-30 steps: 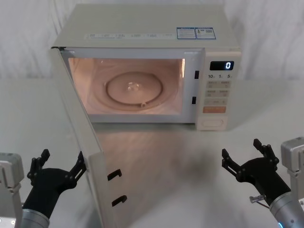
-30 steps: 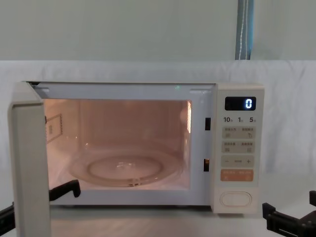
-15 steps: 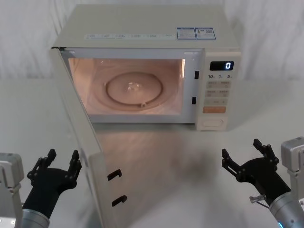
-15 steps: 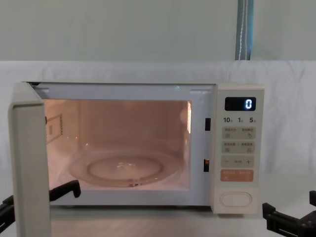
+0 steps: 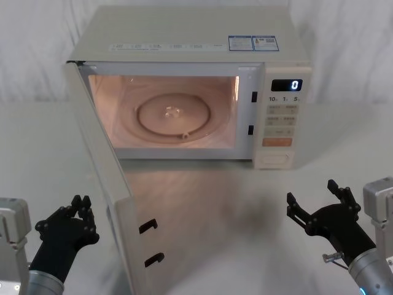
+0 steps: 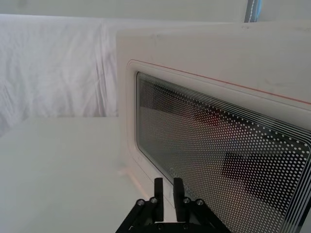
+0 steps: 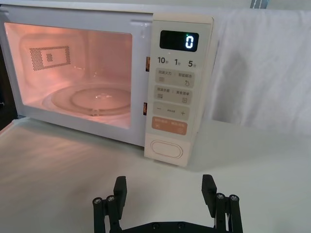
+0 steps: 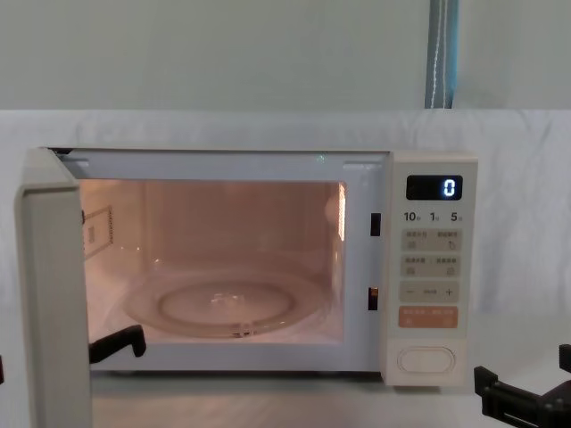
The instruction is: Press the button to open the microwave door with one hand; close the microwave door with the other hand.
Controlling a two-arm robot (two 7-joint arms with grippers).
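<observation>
Hovering low over the desk (image 5: 202,203), the left tool (image 5: 81,208) has its fingers pinched nearly together, just outside the outer face of the microwave door (image 5: 107,184); the right tool (image 5: 313,200) is spread wide, well short of the button (image 5: 274,159). Beyond them, the door stands swung fully open from the microwave (image 5: 184,43), whose lit cavity shows the glass turntable (image 5: 175,117); the display (image 5: 287,85) reads "0".

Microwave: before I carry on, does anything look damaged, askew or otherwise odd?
Nothing stands out. The microwave sits square, its microwave door swung wide open, the cavity lit and the glass turntable in place. The left gripper, jaws shut, is beside the door's outer face; the right gripper is open, short of the button.
</observation>
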